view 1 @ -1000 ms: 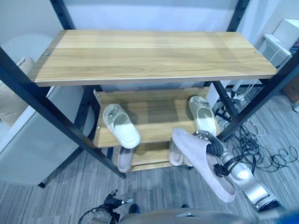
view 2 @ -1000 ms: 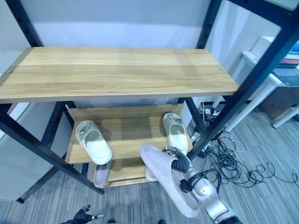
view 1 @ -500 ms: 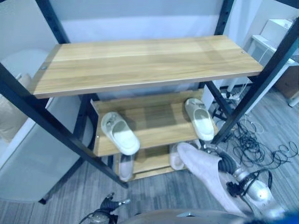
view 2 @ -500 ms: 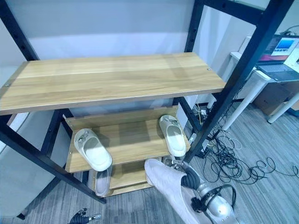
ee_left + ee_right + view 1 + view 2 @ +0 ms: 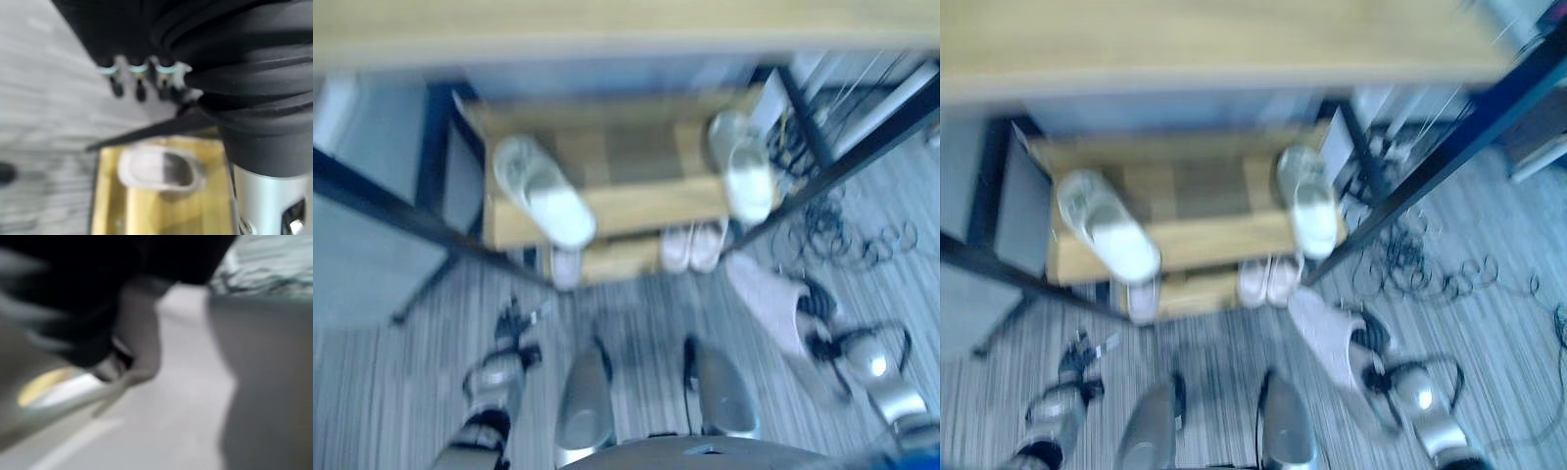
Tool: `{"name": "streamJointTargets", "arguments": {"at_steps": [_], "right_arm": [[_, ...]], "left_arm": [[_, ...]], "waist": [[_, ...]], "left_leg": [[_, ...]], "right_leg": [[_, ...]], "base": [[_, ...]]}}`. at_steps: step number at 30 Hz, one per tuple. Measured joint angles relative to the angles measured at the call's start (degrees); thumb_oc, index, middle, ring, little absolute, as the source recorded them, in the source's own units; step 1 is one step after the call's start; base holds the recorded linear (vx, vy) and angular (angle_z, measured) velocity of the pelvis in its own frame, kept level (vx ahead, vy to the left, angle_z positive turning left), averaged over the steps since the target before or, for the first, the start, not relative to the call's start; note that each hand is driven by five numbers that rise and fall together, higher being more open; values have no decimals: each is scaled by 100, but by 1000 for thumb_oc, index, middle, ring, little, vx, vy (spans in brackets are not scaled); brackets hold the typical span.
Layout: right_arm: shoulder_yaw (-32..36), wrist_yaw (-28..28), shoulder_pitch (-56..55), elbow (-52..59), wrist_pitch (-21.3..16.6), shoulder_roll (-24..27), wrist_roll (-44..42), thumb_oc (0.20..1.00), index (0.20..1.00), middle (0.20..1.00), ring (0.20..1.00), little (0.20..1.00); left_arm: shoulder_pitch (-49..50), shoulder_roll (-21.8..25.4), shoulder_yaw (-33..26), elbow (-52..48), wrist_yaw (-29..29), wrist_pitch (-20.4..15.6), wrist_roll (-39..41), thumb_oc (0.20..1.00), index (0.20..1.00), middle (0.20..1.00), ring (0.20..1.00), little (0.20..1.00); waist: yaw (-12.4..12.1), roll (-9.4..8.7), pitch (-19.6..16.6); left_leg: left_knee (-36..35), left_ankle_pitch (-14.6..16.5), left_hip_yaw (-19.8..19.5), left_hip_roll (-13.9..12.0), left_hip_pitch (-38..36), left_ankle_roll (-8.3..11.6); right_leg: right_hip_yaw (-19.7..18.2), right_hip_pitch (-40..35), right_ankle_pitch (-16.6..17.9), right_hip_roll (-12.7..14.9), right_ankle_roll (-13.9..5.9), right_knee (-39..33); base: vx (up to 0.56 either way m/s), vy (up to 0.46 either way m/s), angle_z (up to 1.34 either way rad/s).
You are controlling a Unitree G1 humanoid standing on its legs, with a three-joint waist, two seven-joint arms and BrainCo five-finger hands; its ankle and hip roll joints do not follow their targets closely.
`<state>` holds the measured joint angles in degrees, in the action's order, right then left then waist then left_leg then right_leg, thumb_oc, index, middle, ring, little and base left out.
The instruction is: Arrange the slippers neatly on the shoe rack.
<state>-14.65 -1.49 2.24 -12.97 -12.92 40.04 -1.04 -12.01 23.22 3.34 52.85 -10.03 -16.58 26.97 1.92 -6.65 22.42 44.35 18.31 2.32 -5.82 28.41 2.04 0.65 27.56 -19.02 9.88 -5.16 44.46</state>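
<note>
The right hand [image 5: 1376,345] is clamped on a pale pink slipper [image 5: 1324,338] low over the floor [image 5: 1224,362], just right of the rack [image 5: 1185,250]. On the rack's middle shelf two white slippers lie well apart — one [image 5: 1107,227] at the left end, angled, one [image 5: 1310,201] at the right end. On the lowest shelf two pink slippers [image 5: 1268,279] sit side by side right of centre and another [image 5: 1141,299] shows at the left.

The step in hand looks like bringing the held slipper to the lowest shelf. To do it well, the robot should turn the slipper to lie parallel to those already there, slide it in flat under the middle shelf without clipping the black post [image 5: 1371,211], and let go only once the sole rests on wood.

The left hand [image 5: 514,333] hangs near the floor left of the rack, fingers relaxed and holding nothing.
</note>
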Motion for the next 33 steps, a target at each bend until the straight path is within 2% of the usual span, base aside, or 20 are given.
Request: {"name": "streamJointTargets", "arguments": {"at_steps": [1,3,4,5,6,7,8,9,10,11,12,15,17,18,20,22,24,27,28,33], "right_arm": [[-68,-94,432,41,-3,48,-11,200,200,200,200,200],[-307,-318,1024,215,-10,48,-135,200,200,200,200,200],[-399,-398,1155,220,-10,55,-154,200,200,200,200,200],[-405,-423,1354,219,-11,57,-154,200,200,200,200,200],[-419,-467,1448,200,8,34,-153,200,200,200,200,200],[-478,-542,1460,188,16,-23,-153,200,200,200,200,200],[-533,-628,1463,225,14,-127,-151,200,200,200,200,200],[-618,-899,1716,347,-15,-140,-150,200,200,200,200,200],[-666,-944,2032,293,-2,-189,-124,200,200,200,200,200],[-920,-1013,2541,275,19,-75,11,200,200,200,200,200],[-1272,-1040,3237,230,42,-66,122,200,200,200,200,200],[-1930,-1056,4191,-211,66,-56,124,200,200,200,200,200],[-2323,-1041,4726,-648,135,-47,112,200,200,200,200,200],[-2370,-1050,4741,-765,184,-84,76,200,200,200,200,200],[-3029,-995,5385,-1045,252,0,19,200,200,200,200,200],[-3059,-1002,5799,-1034,251,-23,-12,200,200,200,200,200],[-3259,-982,6080,-1158,258,-74,-97,200,200,200,200,200],[-3587,-931,6630,-1642,293,-94,-243,200,200,200,200,200],[-3642,-900,6841,-1907,341,-112,-297,200,200,200,200,200],[-4144,-878,7847,-3183,488,-507,-447,200,200,200,200,200]], "left_arm": [[-137,110,-18,-145,-84,-22,148,1000,1000,1000,1000,1000],[-291,273,-133,-623,-285,-197,468,1000,1000,1000,1000,1000],[-317,287,-157,-739,-345,-264,618,1000,1000,1000,1000,1000],[-438,266,-173,-703,-389,-276,702,1000,1000,1000,1000,1000],[-487,229,-170,-650,-417,-261,815,1000,1000,1000,1000,1000],[-410,241,-158,-712,-431,-272,901,1000,1000,1000,1000,1000],[-303,247,-149,-888,-496,-275,1020,1000,1000,1000,1000,1000],[-353,185,-132,-1212,-667,-425,1224,1000,1000,1000,1000,1000],[-506,184,-115,-1214,-692,-412,1269,1000,1000,1000,1000,1000],[-689,184,-83,-1376,-821,-414,1352,1000,1000,1000,1000,1000],[-728,183,-59,-1404,-883,-415,1532,1000,1000,1000,1000,1000],[-739,188,81,-1349,-950,-404,1849,1000,1000,1000,1000,1000],[-689,174,215,-1484,-1035,-398,1876,1000,1000,1000,1000,1000],[-598,131,229,-1510,-1047,-400,1876,1000,1000,1000,1000,1000],[-542,289,198,-1582,-1082,-415,1869,1000,1000,1000,1000,1000],[-545,336,-80,-1553,-1159,-439,1927,1000,1000,1000,1000,1000],[-533,452,-197,-1552,-1224,-440,2039,1000,1000,1000,1000,1000],[-583,498,-253,-1511,-1248,-445,2212,1000,1000,1000,1000,1000],[-721,490,-218,-1392,-1235,-435,2310,1000,1000,1000,1000,1000],[-780,457,-222,-1162,-1015,-468,2551,1000,1000,1000,1000,1000]], "waist": [[-44,73,50],[-109,24,-176],[-104,34,-328],[-178,54,-338],[-206,67,-341],[-104,31,-458],[-56,53,-650],[-42,-3,-1368],[-83,7,-1380],[-107,38,-1378],[-166,70,-1394],[-277,184,-1384],[-374,295,-1301],[-575,348,-1255],[-624,426,-581],[-722,482,-64],[-713,319,276],[-768,250,693],[-751,250,813],[-802,258,837]], "left_leg": [[500,178,-146,-54,471,25],[1296,462,-259,-97,1605,146],[1639,586,-343,-80,2027,40],[1840,555,-406,-104,2295,-70],[2006,620,-495,-111,2435,34],[2130,672,-518,-78,2548,104],[2377,743,-532,-50,2849,76],[3271,1037,-680,-7,3962,103],[3636,1118,-770,21,4300,135],[4504,1299,-918,163,4998,158],[5324,1577,-966,200,5600,44],[6121,1737,-1101,270,6281,45],[6556,1896,-1154,321,6577,56],[6687,1905,-1145,353,6680,95],[7209,2047,-1068,495,6419,69],[7561,2179,-1139,463,6445,113],[7800,2187,-1145,535,6478,103],[8316,2364,-1237,534,6489,113],[8399,2385,-1236,509,6484,152],[8303,2424,-1093,482,6341,201]], "right_leg": [[16,448,-167,-48,45,509],[-65,1616,-475,-64,129,1385],[-100,2046,-503,-66,168,1596],[-104,2343,-533,-106,193,1851],[-130,2468,-590,-135,181,2140],[-177,2541,-737,-140,200,2394],[-298,2819,-933,-152,243,2737],[-339,3855,-1409,-181,316,3556],[-322,4163,-1527,-177,335,3965],[-375,4777,-1893,-152,401,4894],[-476,5379,-2225,-158,425,5752],[-550,6000,-2453,-171,420,6573],[-665,6286,-2599,-184,429,7031],[-718,6393,-2627,-179,361,7198],[-1062,6207,-2733,-255,343,7783],[-1159,6238,-2849,-390,229,8056],[-1284,6322,-2840,-482,209,8318],[-1397,6315,-2885,-587,156,8769],[-1419,6318,-2889,-604,165,8837],[-1499,6176,-2883,-569,150,8736]], "base": [[-171,-93,25],[-107,-55,7],[-44,-53,-18],[-37,-65,-22],[-57,-90,-1],[-41,-85,23],[10,-81,28],[67,-88,17],[141,-94,35],[191,-99,33],[183,-72,29],[129,-25,7],[119,-27,8],[154,-27,11],[79,-1,4],[69,20,-19],[74,34,-11],[60,29,-12],[94,69,-8],[60,55,-2]]}}
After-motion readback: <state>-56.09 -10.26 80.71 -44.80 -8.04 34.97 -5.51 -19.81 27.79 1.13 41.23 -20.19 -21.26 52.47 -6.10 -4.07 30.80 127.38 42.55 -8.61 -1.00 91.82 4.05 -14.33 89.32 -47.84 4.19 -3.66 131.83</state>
